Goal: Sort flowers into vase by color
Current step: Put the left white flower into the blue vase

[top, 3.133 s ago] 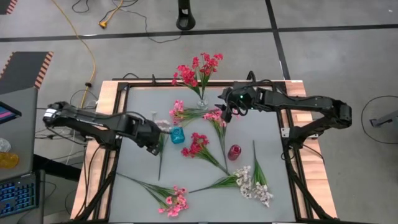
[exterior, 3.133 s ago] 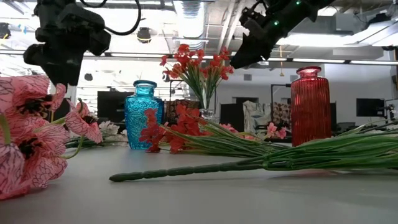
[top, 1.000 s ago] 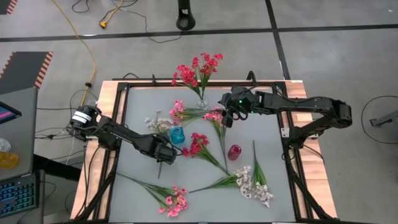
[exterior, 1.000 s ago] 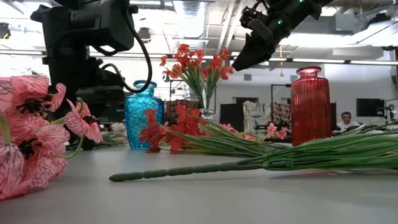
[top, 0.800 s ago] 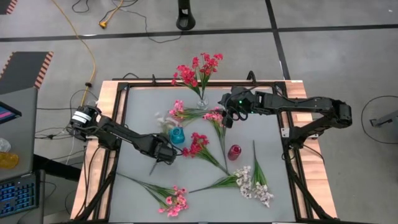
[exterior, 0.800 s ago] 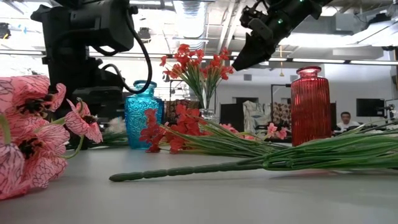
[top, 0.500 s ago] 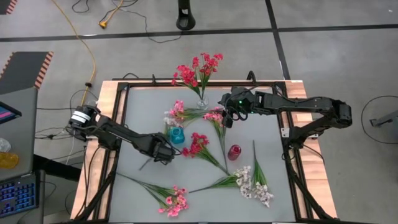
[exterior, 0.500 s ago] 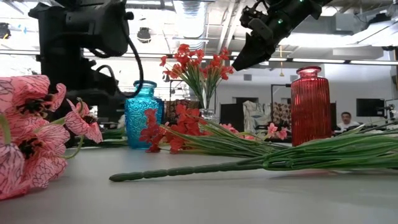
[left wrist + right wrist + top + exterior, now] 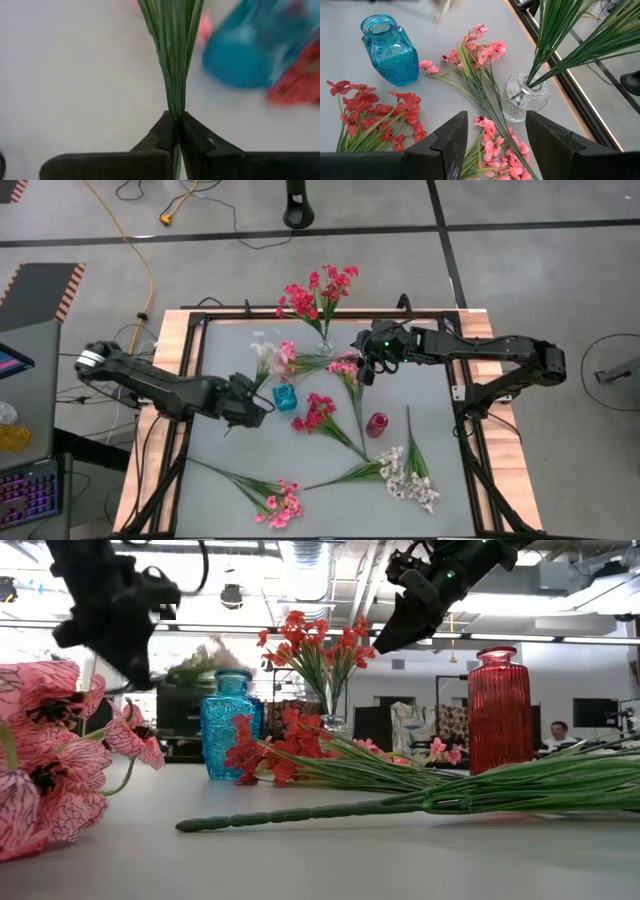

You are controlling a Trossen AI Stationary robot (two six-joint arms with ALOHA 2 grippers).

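— Where is the left gripper (image 9: 174, 131)?
— Reached in low over the table's middle-left, its fingers pinched tight together (a green stem (image 9: 172, 60) between them).
— And the right gripper (image 9: 495, 132)?
— Raised at the far side, fingers spread wide apart.

Vases: three — blue vase (image 9: 286, 397), red vase (image 9: 377, 424), clear vase (image 9: 325, 346). Flower sprigs: seven visible. Robot arms: two.

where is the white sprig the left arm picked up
The white sprig is held up off the table in the left tool, just left of the blue vase in the high view.
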